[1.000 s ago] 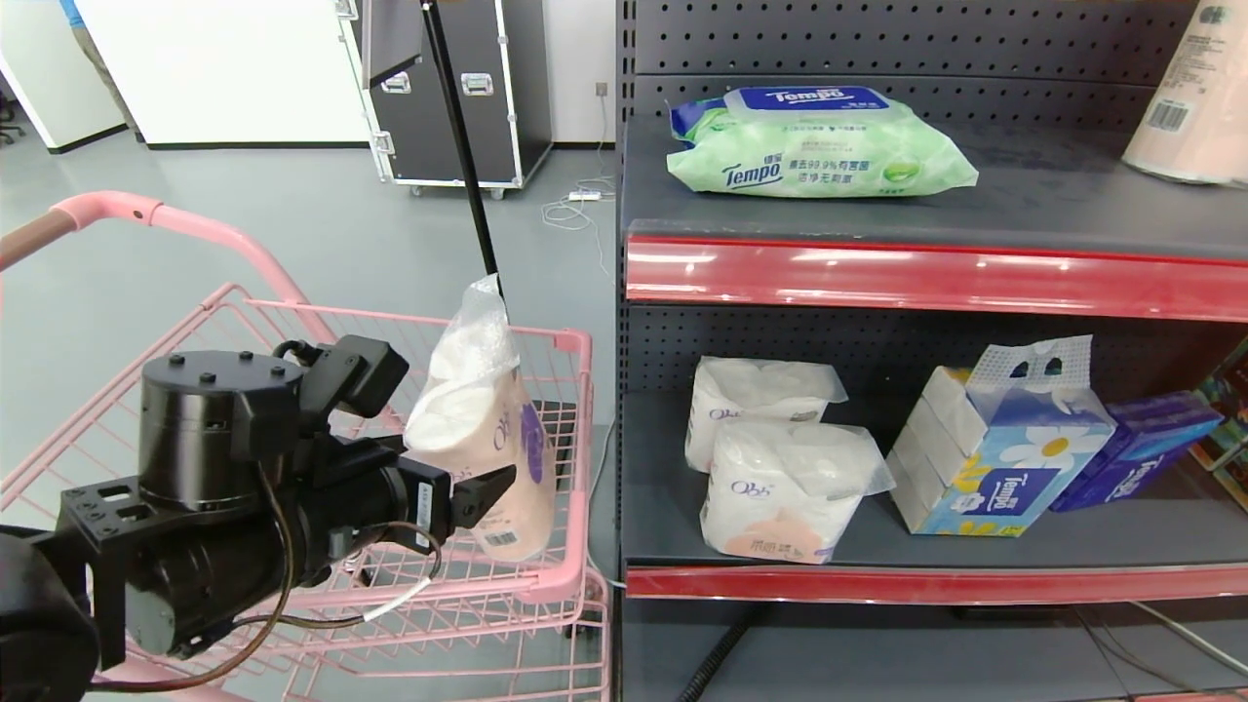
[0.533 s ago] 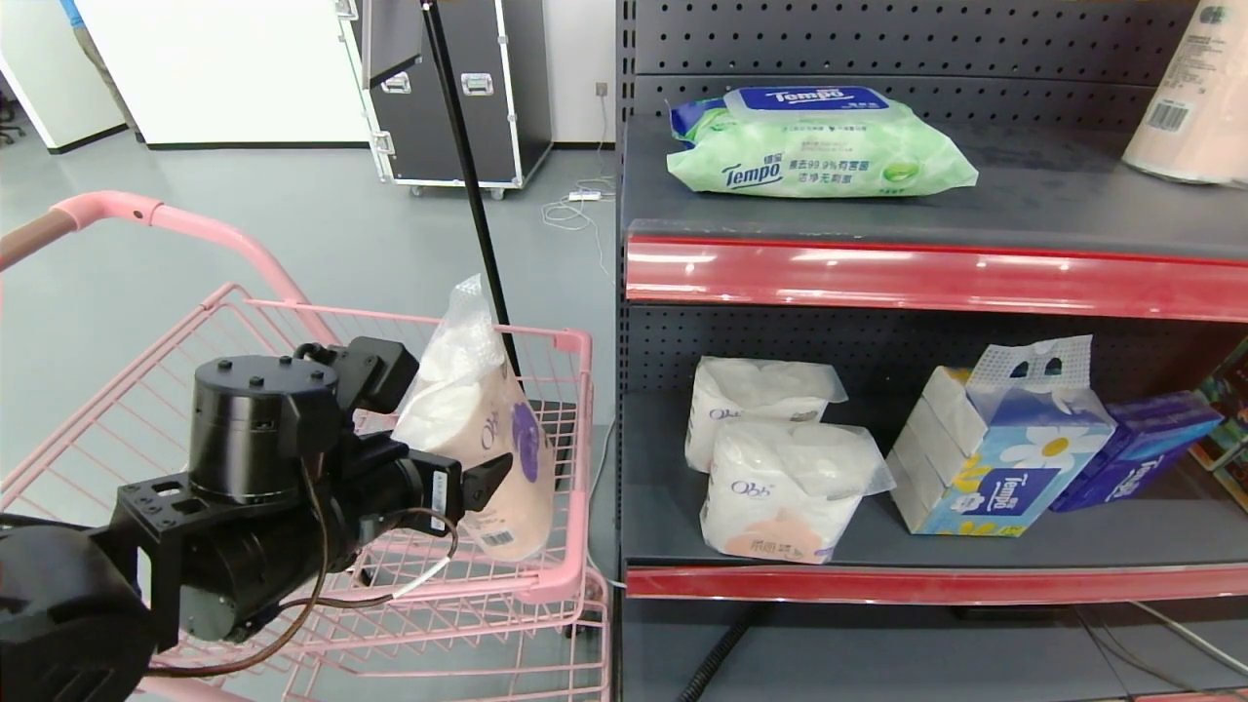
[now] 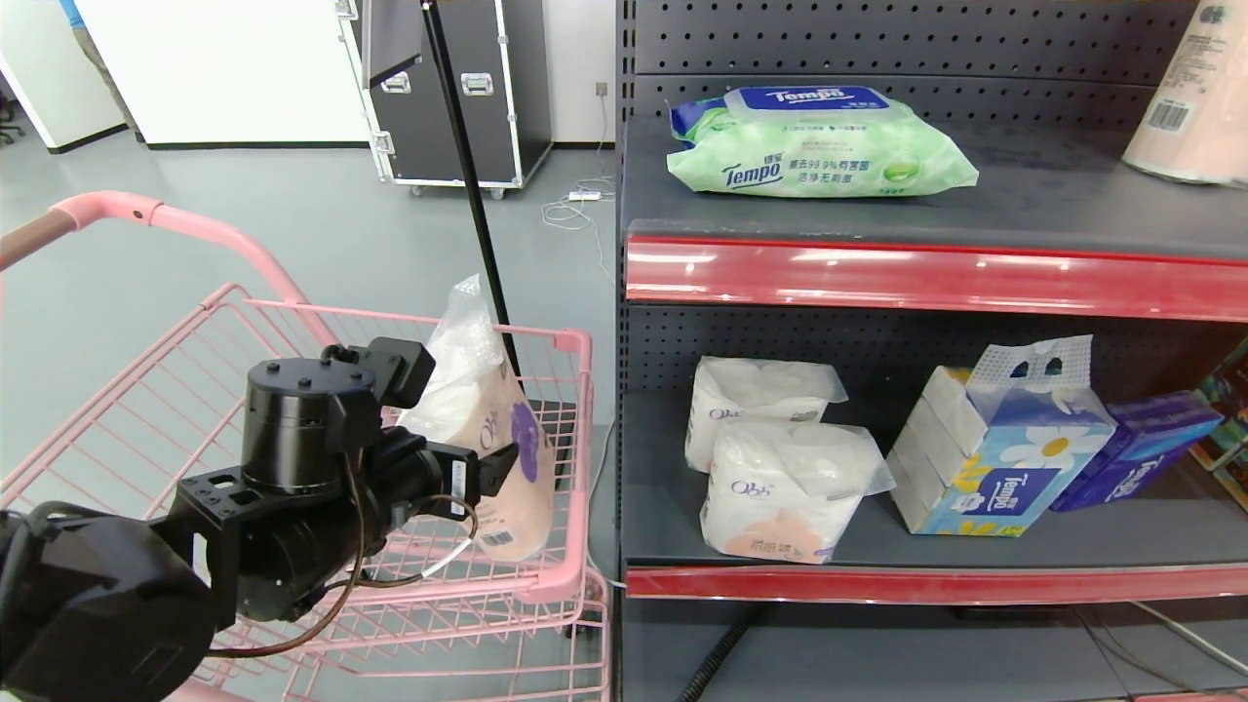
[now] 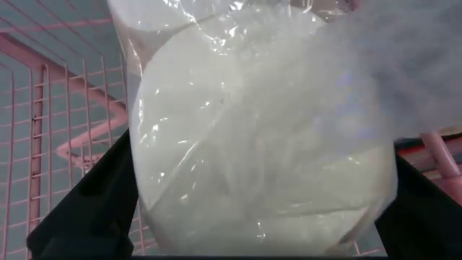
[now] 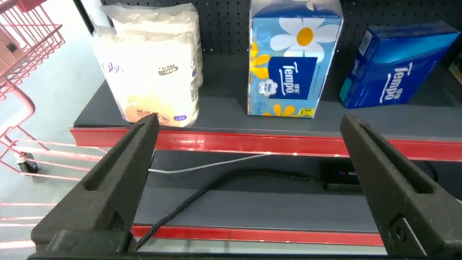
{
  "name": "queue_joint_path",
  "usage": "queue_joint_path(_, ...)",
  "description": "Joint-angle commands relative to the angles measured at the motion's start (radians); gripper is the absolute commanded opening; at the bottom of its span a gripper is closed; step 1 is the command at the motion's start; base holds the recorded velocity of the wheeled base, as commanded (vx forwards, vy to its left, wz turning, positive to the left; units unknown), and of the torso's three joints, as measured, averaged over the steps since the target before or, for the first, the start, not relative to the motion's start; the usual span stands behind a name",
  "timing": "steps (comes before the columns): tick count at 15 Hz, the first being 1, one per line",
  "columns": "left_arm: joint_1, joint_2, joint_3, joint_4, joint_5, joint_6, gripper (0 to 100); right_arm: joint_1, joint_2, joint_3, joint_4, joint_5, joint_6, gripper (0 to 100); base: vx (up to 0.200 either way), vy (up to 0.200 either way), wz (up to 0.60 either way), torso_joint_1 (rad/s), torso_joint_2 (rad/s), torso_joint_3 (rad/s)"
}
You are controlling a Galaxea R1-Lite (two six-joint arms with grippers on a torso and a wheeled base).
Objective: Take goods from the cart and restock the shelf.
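Inside cart [image 3: 561, 577], one roll pack [image 3: 492, 414]; lower shelf [image 3: 1121, 531], two alike.

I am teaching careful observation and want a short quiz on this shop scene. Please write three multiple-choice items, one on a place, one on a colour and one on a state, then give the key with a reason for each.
1. Where does the green wipes pack lie?
A) on the lower shelf
B) on the upper shelf
C) on the floor

2. What colour is the cart?
A) pink
B) blue
C) grey

3. How does the right gripper stand?
A) shut on a blue box
B) shut on a cable
C) open, holding nothing

Key:
1 B: the pack lies flat on the top board, above the red strip.
2 A: the cart's wire and rim are pink.
3 C: the gripper's fingers stand wide apart with nothing gripped between them.
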Motion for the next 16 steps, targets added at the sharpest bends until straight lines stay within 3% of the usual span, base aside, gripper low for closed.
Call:
queue_joint_path(1, -0.007, 0.022, 0.0, -0.014, 0.013, -0.013, 100, 0.001, 0.0, 0.0, 0.0, 0.0, 0.0, 100, 0.0, 0.0, 0.0, 0.0, 0.0, 0.0)
queue_joint_path(15, -0.032, 0.088, -0.032, -0.03, 0.07, -0.062, 100, 0.001, 0.0, 0.0, 0.0, 0.0, 0.0, 100, 0.0, 0.0, 0.0, 0.0, 0.0, 0.0)
queue_joint_path(16, -0.039, 0.09, -0.032, -0.031, 0.074, -0.077, 0, 0.001, 0.0, 0.0, 0.0, 0.0, 0.0, 100, 0.0, 0.0, 0.0, 0.0, 0.0, 0.0)
